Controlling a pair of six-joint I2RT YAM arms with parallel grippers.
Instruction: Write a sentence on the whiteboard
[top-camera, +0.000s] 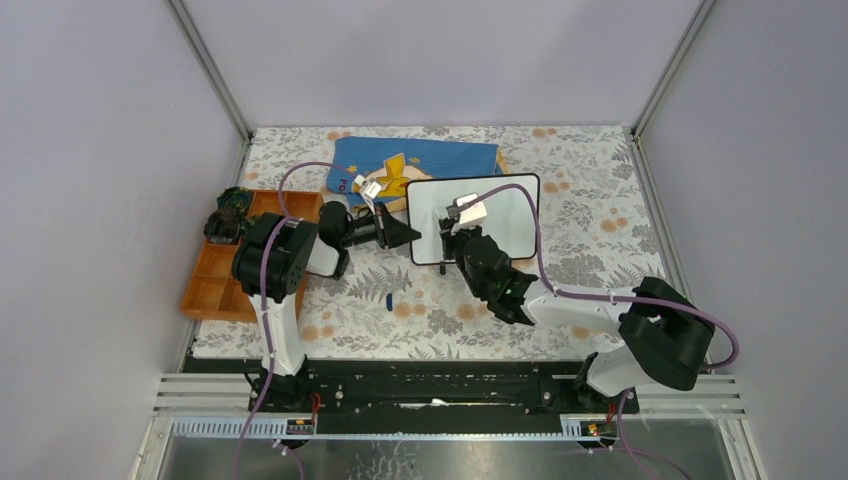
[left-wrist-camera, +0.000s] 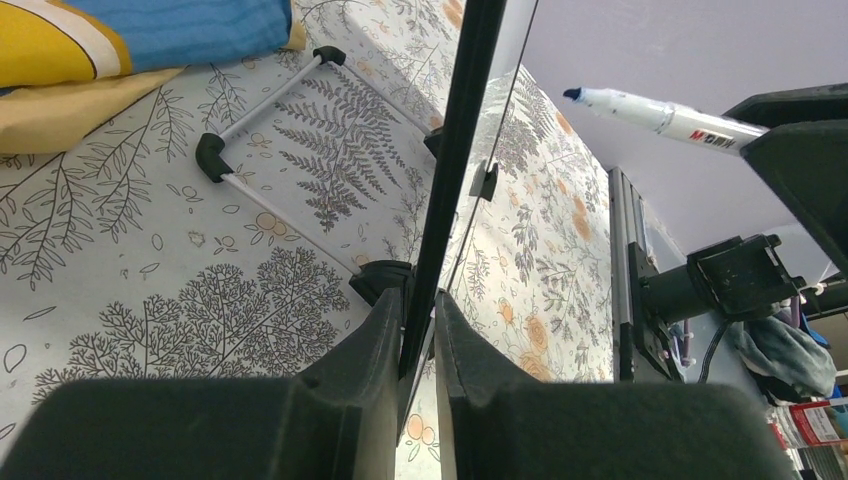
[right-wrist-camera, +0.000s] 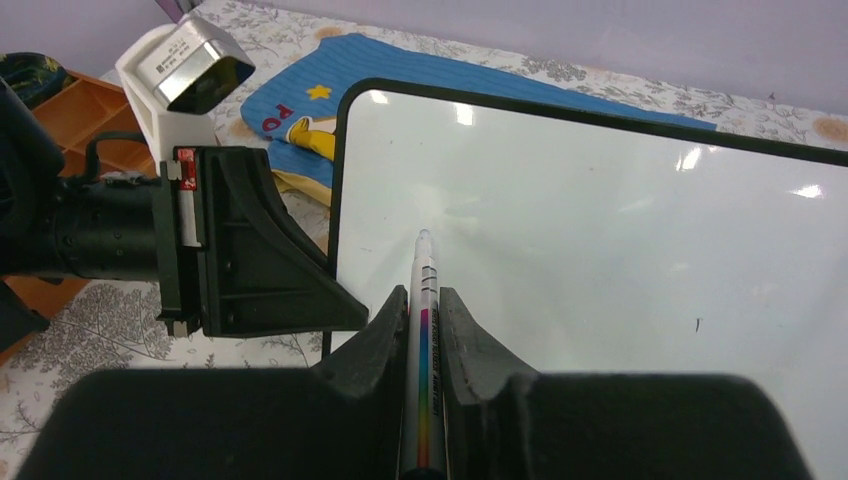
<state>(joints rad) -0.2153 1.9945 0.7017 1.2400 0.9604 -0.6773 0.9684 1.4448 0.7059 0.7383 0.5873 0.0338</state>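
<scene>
marker (left-wrist-camera: 660, 118) — red print, illegible — in right gripper (right-wrist-camera: 424, 303); cloth (right-wrist-camera: 300, 88) reads "po".

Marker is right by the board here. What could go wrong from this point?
1. The left gripper pinches only one thin edge of the glossy white, black-rimmed whiteboard; pen pressure could swing or tip it on its wire feet.
2. The uncapped blue-tipped white marker in the right gripper sits near the left gripper, so strokes that way might collide.
</scene>
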